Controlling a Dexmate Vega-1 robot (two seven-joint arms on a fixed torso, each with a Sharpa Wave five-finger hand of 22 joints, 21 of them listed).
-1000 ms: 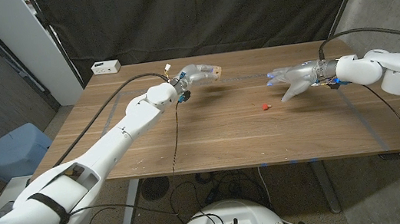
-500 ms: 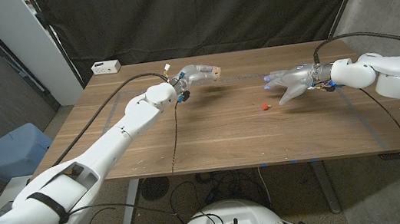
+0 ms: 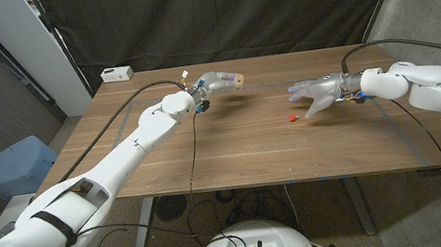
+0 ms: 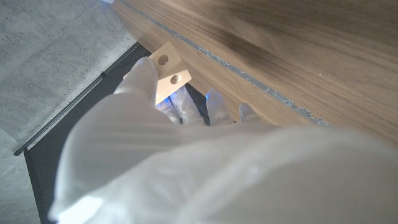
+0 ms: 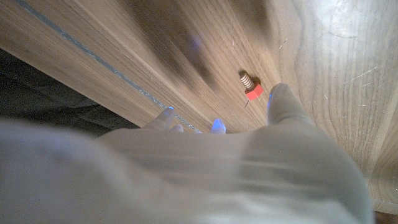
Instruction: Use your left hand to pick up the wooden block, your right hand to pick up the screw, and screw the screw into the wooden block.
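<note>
Wooden table (image 3: 233,152) carries the red screw (image 3: 291,117); just beside it hovers the right hand (image 3: 316,94), fingers spread wide. Left hand (image 3: 213,82) holds the wooden block (image 3: 238,78) aloft, well apart. A careless touch could roll the screw away.

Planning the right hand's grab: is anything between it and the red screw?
Nothing visible. The screw lies alone on bare table, just off the right hand, whose fingers are spread and hold nothing. The left hand holds the wooden block well aside.
</note>
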